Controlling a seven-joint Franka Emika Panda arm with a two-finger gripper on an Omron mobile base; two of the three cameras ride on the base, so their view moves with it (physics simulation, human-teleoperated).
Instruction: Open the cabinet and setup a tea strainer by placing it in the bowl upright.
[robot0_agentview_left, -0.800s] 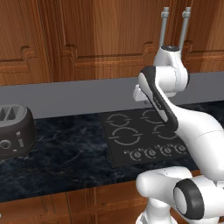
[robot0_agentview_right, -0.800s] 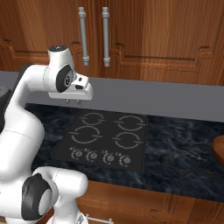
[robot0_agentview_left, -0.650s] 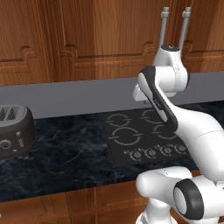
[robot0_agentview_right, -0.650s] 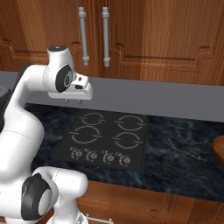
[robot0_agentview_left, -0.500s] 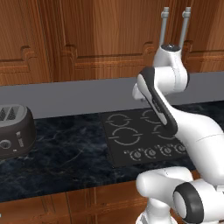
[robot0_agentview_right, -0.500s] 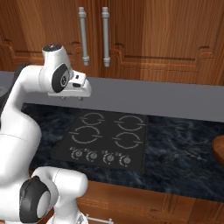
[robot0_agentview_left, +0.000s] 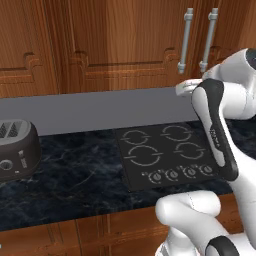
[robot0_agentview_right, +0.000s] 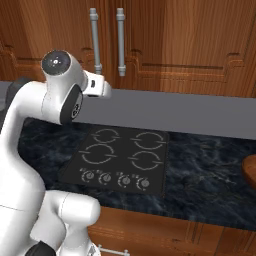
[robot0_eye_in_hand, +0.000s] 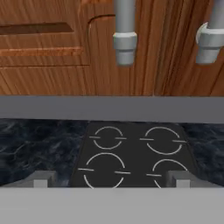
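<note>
Cabinet (robot0_eye_in_hand: 78, 48) above fingers (robot0_eye_in_hand: 41, 178) (doors closed)

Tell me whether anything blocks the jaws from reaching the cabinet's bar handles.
Nothing visible does. The gripper, jaws open, faces the closed cabinet; its two handles hang above the grey backsplash, with only open space over the stovetop between.

The stove (robot0_agentview_left: 165, 157) sits on the tabletop (robot0_agentview_left: 75, 175). The toaster (robot0_agentview_left: 15, 150) is on the tabletop too, far off to the left of the stove. The cabinet (robot0_agentview_right: 107, 45) hangs on the wall behind the stove, with its two handles (robot0_agentview_right: 120, 42) side by side.
</note>
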